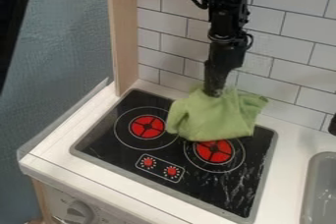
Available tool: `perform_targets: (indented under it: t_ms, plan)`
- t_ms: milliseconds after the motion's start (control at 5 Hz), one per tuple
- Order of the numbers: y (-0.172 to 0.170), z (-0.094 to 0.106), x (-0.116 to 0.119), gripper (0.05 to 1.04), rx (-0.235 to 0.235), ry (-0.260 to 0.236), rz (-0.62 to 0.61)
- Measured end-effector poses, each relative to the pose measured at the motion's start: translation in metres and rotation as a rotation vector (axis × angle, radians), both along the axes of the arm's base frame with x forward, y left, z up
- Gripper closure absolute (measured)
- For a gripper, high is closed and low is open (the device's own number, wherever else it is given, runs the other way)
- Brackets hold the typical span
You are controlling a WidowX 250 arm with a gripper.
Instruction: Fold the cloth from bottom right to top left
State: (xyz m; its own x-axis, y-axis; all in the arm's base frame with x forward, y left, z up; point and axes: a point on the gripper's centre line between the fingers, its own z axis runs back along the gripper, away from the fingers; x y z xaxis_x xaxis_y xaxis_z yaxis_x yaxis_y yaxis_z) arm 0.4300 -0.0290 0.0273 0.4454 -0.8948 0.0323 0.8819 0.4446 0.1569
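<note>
Camera view: the arm (226, 29) comes in from the top edge, right of centre, and hangs in front of the tiled wall (282, 46). The tool (213, 92) points down at the far part of the cloth (216, 120), its tip meeting the fabric near the far edge. It is closed; cannot tell whether it is gripping the cloth.

Cloth: light green, bunched and creased, lying across the far middle of the stove top (105, 137). Far side is rumpled around the tool's tip; near part is smoother. Left side laps over the right part of the ring around the left burner (147, 126). Near edge comes down over the far part of the right burner (214, 153). Far right corner spreads out toward the tiled wall, past the stove top's far edge.

Stove top: black, grey rim, set in a white worktop (295, 142). Both burners red, each inside a thin pale ring. Two red knobs side by side in an outlined panel on the near left part: left knob (148, 162), right knob (171, 171). Pale streaks on the black surface, near right.

Surroundings: grey sink (318, 161) at the right edge. Wooden post (123, 31) upright at the far left corner of the worktop. Blue-grey wall (66, 36) beyond it on the left. Pale dial (78, 211) on the front panel, near left.
</note>
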Motion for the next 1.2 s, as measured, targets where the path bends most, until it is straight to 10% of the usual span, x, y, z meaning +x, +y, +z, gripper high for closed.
perform_targets:
  t_ms: [600,1200]
  plan:
    - [0.009,-0.022,0.004,1.006,0.061,0.041,0.017]
    - [0.011,-0.026,0.0,0.316,0.06,0.055,0.025]
